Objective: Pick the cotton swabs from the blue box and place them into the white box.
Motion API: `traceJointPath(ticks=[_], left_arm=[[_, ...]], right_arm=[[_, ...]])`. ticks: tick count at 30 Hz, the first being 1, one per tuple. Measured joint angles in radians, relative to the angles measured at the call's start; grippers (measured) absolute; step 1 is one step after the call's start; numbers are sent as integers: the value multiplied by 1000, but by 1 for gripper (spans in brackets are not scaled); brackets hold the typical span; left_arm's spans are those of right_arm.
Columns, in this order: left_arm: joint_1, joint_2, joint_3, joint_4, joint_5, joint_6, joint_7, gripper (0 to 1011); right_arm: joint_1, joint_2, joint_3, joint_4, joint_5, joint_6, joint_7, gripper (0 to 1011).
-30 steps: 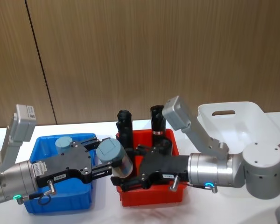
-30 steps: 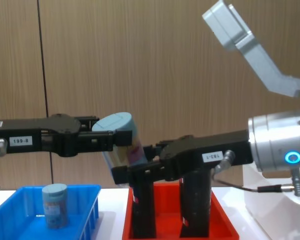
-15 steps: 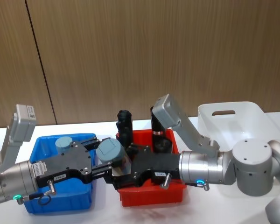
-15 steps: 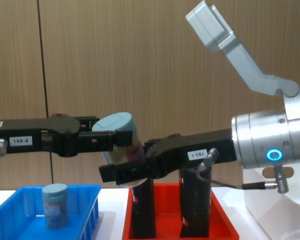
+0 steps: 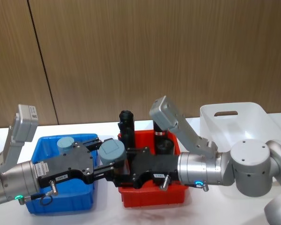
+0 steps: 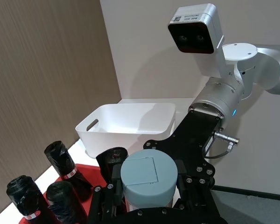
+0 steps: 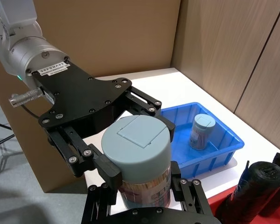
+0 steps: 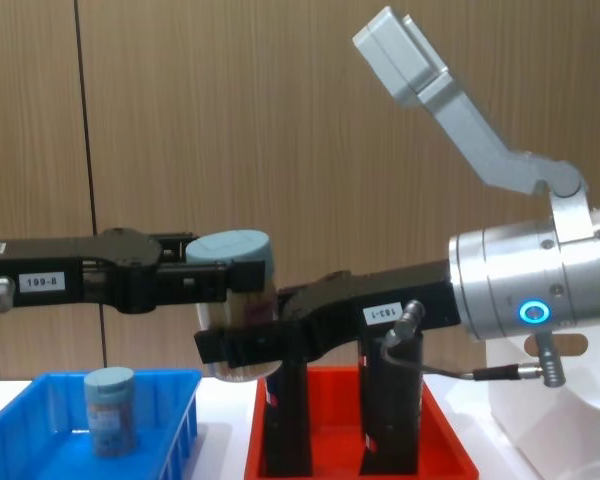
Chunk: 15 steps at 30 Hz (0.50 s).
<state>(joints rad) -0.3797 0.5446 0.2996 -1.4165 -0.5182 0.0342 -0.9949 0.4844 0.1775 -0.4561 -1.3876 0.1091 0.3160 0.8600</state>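
Note:
A cotton swabs jar (image 5: 113, 153) with a grey-blue lid hangs upright in the air between the blue box (image 5: 61, 204) and the red tray (image 5: 150, 199). My left gripper (image 5: 106, 164) is shut on it just under the lid. My right gripper (image 5: 122, 171) comes from the other side and closes on the jar's clear body (image 7: 147, 184) lower down. A second cotton swabs jar (image 5: 64, 143) stands in the blue box (image 8: 170, 432). The white box (image 5: 234, 118) sits at the far right, behind my right arm.
Tall black packs (image 5: 126, 123) stand upright in the red tray, right under and behind the joined grippers. A wooden wall closes off the back. The table's white top shows in front of the boxes.
My right gripper has slid left until its fingers sit around the jar. The jar, tilted before, now stands upright. The left arm has held still.

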Motion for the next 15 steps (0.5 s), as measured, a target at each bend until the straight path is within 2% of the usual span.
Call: traceJointPath(ticks=[10, 12, 13, 15], left_arm=[[0, 0, 0, 0, 0, 0, 0, 673], [0, 0, 0, 0, 0, 0, 1, 757], [0, 0, 0, 0, 0, 0, 1, 757], [0, 0, 0, 0, 0, 0, 1, 826]], right_arm=[[1, 7, -7, -7, -5, 0, 3, 647], [0, 9, -8, -11, -5, 0, 4, 647], [0, 9, -8, -11, -5, 0, 4, 647], [-1, 11, -9, -13, -4, 0, 4, 647]])
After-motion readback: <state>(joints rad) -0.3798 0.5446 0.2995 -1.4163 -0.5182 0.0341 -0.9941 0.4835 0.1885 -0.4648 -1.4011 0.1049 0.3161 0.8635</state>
